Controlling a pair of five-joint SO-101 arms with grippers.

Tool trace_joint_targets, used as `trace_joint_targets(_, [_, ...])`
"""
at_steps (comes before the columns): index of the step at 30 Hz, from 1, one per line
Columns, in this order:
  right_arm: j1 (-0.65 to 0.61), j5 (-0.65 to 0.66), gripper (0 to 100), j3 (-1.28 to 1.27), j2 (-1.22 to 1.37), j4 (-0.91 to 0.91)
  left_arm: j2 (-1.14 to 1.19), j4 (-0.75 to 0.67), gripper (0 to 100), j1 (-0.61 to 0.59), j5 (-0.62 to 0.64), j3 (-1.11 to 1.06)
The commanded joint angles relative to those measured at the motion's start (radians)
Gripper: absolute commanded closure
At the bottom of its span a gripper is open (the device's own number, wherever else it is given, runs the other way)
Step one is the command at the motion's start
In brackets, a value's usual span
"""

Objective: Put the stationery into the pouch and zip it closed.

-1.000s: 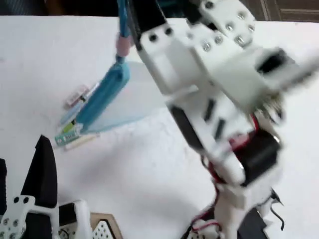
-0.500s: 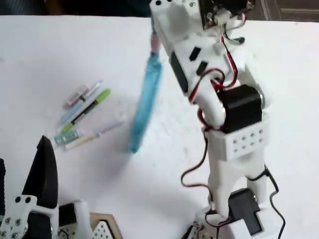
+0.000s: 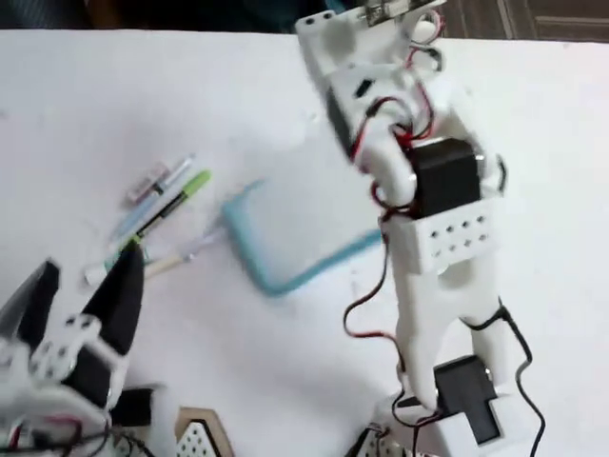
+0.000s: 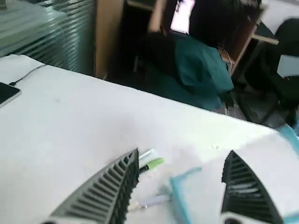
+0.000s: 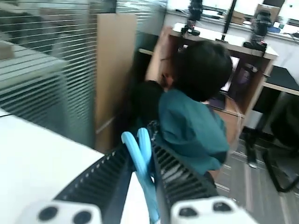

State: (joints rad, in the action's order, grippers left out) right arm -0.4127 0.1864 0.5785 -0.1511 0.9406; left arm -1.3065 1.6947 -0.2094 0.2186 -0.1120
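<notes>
A light blue pouch (image 3: 285, 243) spreads over the middle of the white table (image 3: 114, 95), one end tucked under the right arm (image 3: 438, 219). In the right wrist view my right gripper (image 5: 141, 140) is shut on the pouch's blue strap (image 5: 145, 177). Several pens and a green highlighter (image 3: 181, 195) lie in a loose bunch left of the pouch. My left gripper (image 3: 90, 262) stands open at the near left, just in front of the pens, with nothing between its black fingers (image 3: 124, 295). The left wrist view shows that gripper (image 4: 183, 154) with the pens (image 4: 149, 164) and a pouch corner (image 4: 180, 196) beyond it.
The right arm's white body and red and black wires stand over the table's right-centre. Arm bases and a perforated plate (image 3: 200, 440) sit at the near edge. Bare tabletop stretches along the far left and far right.
The pouch went from hanging edge-on to spread wide and tilted over the table. The right arm swung back toward the far side. The left gripper rose and came forward toward the pens.
</notes>
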Motion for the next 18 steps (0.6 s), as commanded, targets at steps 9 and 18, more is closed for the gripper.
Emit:
trace_joint_targets(9, [-0.177,-0.009,98.1,0.000,-0.120,0.113,0.041,-0.247,71,-0.030,0.000,-0.311])
trace_joint_targets(18, [-0.174,-0.011,98.1,0.000,-0.232,0.378,0.039,-0.212,71,-0.220,-0.006,-0.319])
